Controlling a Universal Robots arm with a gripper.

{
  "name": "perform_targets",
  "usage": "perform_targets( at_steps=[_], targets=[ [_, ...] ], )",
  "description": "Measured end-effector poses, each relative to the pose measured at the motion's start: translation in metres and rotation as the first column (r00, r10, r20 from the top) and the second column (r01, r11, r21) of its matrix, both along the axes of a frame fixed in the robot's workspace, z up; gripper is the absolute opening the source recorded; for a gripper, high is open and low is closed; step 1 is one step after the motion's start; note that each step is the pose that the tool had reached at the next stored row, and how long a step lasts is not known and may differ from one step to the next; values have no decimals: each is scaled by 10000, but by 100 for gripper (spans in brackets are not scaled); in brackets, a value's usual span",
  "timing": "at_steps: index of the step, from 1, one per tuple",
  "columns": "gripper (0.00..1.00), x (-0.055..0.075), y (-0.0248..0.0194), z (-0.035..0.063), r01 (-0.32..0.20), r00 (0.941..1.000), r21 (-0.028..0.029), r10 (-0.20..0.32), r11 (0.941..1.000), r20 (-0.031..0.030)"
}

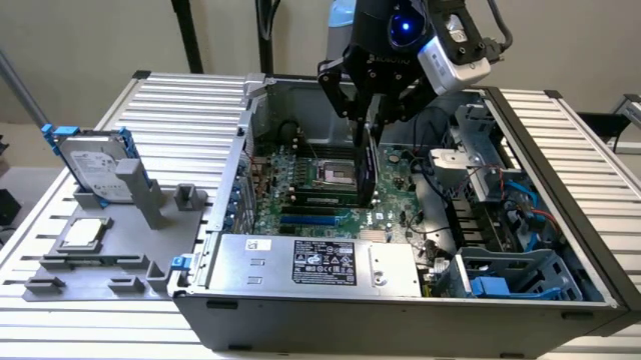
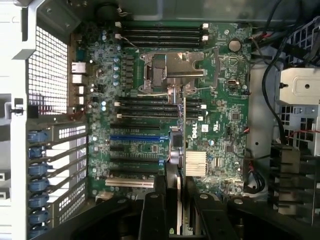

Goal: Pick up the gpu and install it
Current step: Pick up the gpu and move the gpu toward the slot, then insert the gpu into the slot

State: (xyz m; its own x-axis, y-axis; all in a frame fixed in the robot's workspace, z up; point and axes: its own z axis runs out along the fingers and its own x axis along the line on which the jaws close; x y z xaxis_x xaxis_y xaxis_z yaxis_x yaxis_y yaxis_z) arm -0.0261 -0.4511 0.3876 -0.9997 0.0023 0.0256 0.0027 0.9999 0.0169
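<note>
While upright, gpu [image 1: 368,171] tight in gripper [image 1: 368,121]

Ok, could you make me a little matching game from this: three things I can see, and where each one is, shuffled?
1 gpu
2 hard drive
3 labelled silver box

A on the grey stand outside the computer case
B inside the case, nearest the exterior camera
C held upright by the gripper above the motherboard

Pairs: 1-C, 2-A, 3-B

Thin gpu [image 2: 180,200] edge-on between dark jaws, seemingly clamped, over green motherboard [image 2: 220,125], blue slot [image 2: 135,137] nearby
</note>
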Motion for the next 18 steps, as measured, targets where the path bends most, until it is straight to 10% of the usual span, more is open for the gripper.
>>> perform_targets(
  at_steps=[18],
  targets=[
    [27,34,19,-31,71,10000,-33,-71,10000,-17]
  ],
)
